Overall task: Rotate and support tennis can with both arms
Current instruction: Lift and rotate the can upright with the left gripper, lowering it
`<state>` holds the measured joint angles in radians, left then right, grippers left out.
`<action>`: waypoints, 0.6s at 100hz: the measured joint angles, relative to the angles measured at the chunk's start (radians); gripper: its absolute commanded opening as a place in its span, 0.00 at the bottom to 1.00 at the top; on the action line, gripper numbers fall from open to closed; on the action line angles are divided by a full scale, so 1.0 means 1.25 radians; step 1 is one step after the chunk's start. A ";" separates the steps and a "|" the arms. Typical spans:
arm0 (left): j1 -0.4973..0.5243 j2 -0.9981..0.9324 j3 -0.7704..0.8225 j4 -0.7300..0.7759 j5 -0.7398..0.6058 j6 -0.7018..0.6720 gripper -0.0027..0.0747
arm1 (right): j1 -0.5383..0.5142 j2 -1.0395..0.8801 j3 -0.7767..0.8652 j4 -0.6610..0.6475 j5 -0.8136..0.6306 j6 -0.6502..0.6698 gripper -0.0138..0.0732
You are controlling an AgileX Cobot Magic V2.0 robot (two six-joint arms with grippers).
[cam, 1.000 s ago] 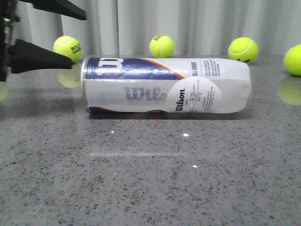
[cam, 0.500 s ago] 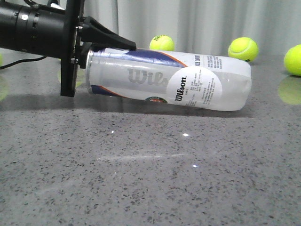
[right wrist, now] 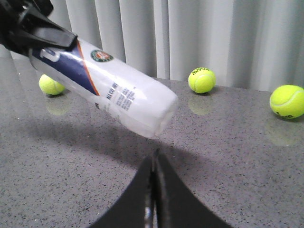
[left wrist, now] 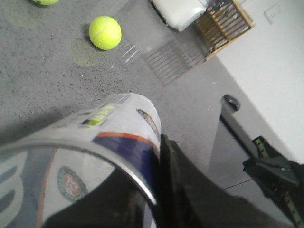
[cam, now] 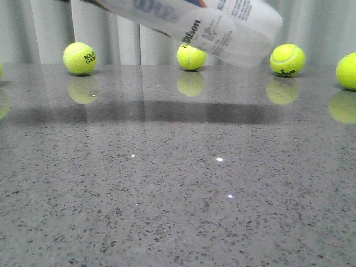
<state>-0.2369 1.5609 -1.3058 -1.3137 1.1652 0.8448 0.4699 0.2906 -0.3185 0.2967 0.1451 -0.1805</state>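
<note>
Holding can (right wrist: 109, 90) up by its rim, left gripper (right wrist: 35, 33) clamped | can tilts, free end down | right gripper (right wrist: 154, 164) pinched closed, empty, just below that end

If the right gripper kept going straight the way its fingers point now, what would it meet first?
Most likely the closed white end of the tennis can, which hangs off the table just ahead of the shut right gripper. Depth is unclear, so it might pass under the can.

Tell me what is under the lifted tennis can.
Under the tennis can only the bare grey table shows, with the can's dark shadow. Nothing supports it there. The left pincer holds its rim end; the right pincer waits shut.
</note>
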 measured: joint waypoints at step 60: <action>-0.176 -0.085 -0.246 0.800 0.068 -0.352 0.01 | 0.000 0.000 0.000 0.000 0.000 0.000 0.09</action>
<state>-0.4569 1.4547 -1.6134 -0.3137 1.2505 0.4043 0.4699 0.2906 -0.3185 0.2967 0.1451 -0.1805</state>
